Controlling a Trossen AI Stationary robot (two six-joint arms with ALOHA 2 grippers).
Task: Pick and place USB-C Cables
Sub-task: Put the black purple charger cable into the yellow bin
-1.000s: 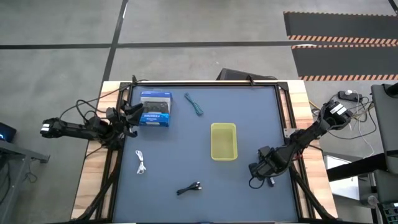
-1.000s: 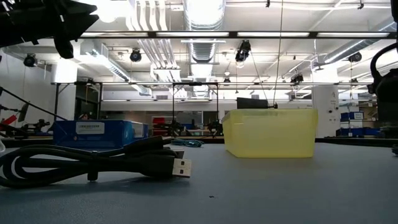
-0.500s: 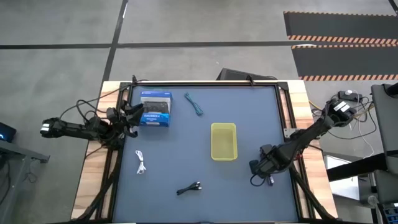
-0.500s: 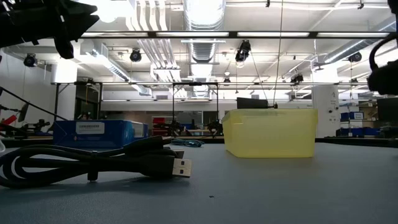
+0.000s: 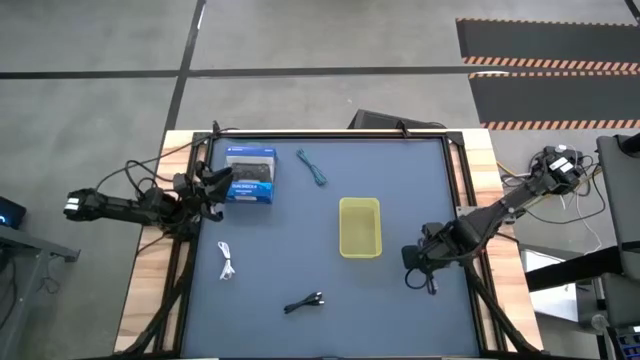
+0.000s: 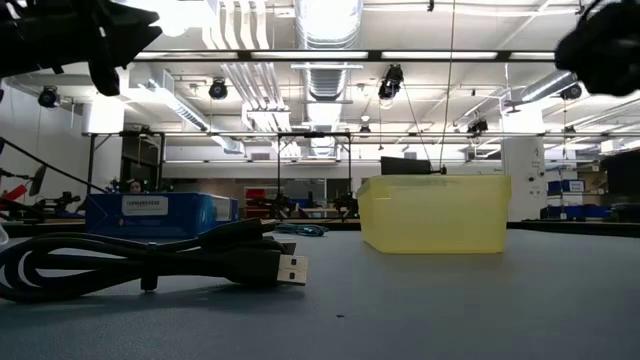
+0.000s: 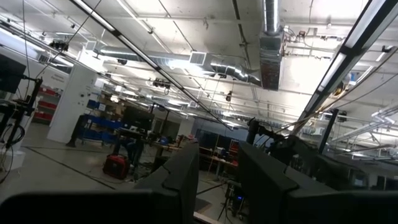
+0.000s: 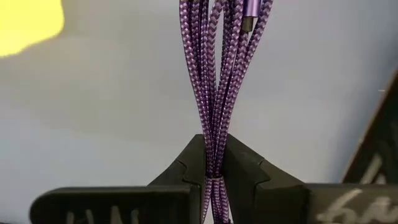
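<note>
My right gripper (image 5: 413,266) is over the table's right side, just right of the yellow bin (image 5: 360,226), and is shut on the dark purple braided cable (image 8: 214,74). In the low view it is a dark shape high up (image 6: 603,45). My left gripper (image 5: 212,184) waits at the left edge beside the blue box (image 5: 250,175), its fingers open and pointing up into the room (image 7: 219,168). The teal cable (image 5: 312,167), white cable (image 5: 227,262) and black cable (image 5: 303,302) lie flat on the mat. The black cable fills the low view's foreground (image 6: 150,265). My right gripper pinches the purple cable's bundled strands (image 8: 215,146) between its two fingers (image 8: 193,163), several strands side by side. The fingers come from above, slanting down, and the bundle runs on along them. It hangs past the fingertips over the mat.
The yellow bin stands open near the table's middle (image 6: 435,213), left of my right gripper. The blue box (image 6: 150,215) sits at the far left corner. Black rails frame the mat (image 5: 455,200). Bare mat lies between the bin and the near edge.
My right gripper has risen, climbing from mid-height to the top of the low view, and shifted slightly toward the far edge, staying shut. The purple cable has gone up with it.
</note>
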